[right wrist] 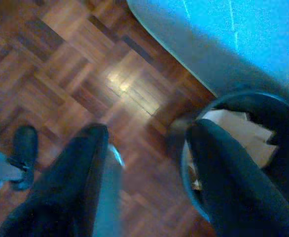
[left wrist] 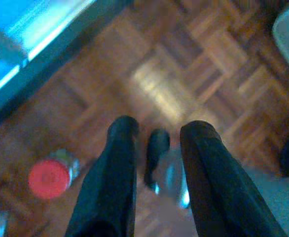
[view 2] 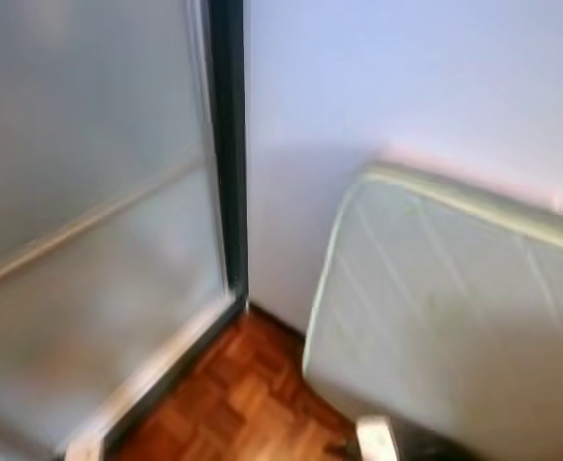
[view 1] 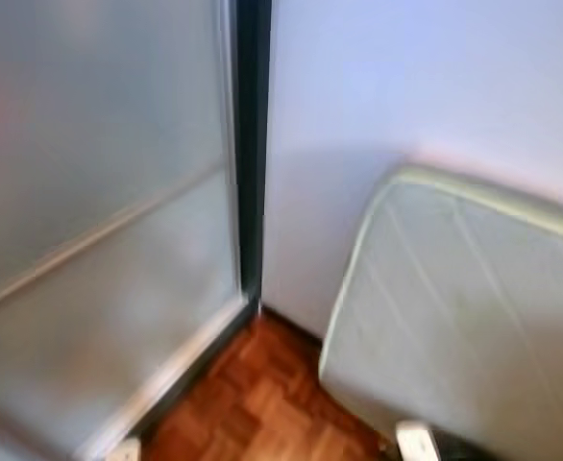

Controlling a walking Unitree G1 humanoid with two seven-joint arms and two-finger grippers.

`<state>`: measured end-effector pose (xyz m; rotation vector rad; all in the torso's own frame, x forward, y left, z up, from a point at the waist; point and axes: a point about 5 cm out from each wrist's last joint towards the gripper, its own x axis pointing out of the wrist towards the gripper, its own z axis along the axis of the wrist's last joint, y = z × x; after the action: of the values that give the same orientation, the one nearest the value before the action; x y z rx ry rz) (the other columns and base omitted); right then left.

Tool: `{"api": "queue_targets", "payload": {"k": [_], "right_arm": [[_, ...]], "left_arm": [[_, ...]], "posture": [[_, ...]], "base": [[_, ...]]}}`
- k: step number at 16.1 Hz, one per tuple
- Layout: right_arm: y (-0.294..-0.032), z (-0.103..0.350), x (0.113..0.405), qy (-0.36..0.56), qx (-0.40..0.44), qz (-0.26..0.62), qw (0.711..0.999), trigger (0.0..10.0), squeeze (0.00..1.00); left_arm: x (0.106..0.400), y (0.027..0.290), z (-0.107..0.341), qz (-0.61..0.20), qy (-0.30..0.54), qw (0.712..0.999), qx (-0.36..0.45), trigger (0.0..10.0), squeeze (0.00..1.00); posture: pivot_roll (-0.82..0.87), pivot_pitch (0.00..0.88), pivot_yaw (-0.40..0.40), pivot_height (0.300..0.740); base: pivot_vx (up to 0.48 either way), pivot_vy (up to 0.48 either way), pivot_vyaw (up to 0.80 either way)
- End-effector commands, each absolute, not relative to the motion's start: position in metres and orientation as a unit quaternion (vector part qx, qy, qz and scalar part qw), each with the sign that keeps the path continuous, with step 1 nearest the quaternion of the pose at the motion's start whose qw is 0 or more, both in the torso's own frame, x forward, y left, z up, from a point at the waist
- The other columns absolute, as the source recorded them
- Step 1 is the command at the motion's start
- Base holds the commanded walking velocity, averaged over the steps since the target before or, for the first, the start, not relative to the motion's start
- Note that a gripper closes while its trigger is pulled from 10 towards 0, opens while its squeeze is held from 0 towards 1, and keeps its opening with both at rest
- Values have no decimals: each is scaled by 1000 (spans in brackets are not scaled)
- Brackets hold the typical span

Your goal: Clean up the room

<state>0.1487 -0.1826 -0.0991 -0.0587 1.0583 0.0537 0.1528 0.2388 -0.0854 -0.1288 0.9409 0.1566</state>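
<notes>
My left gripper hangs open over the parquet floor, with nothing between its fingers. A small clear jar with a red lid stands on the floor off to one side of it. My right gripper is open too and holds nothing. Right beside one of its fingers is a dark round bin with crumpled paper or card inside. The bin stands close to the pale mattress.
Ahead is a room corner: a frosted glass sliding door with a dark frame on the left, a white wall, and a pale quilted mattress on the right. My black foot shows below the left gripper.
</notes>
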Motion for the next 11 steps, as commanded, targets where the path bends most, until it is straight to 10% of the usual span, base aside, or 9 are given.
{"api": "queue_targets", "payload": {"k": [1,11], "right_arm": [[-190,-99,148,507,-38,17,861,10000,0],[-197,-100,143,516,-41,12,856,10000,0]], "left_arm": [[149,230,-89,66,463,881,-70,10000,0],[145,235,-90,73,467,879,-70,10000,0]], "posture": [[60,0,-41,740],[61,0,-41,740]], "base": [[390,0,800],[378,0,-202]]}}
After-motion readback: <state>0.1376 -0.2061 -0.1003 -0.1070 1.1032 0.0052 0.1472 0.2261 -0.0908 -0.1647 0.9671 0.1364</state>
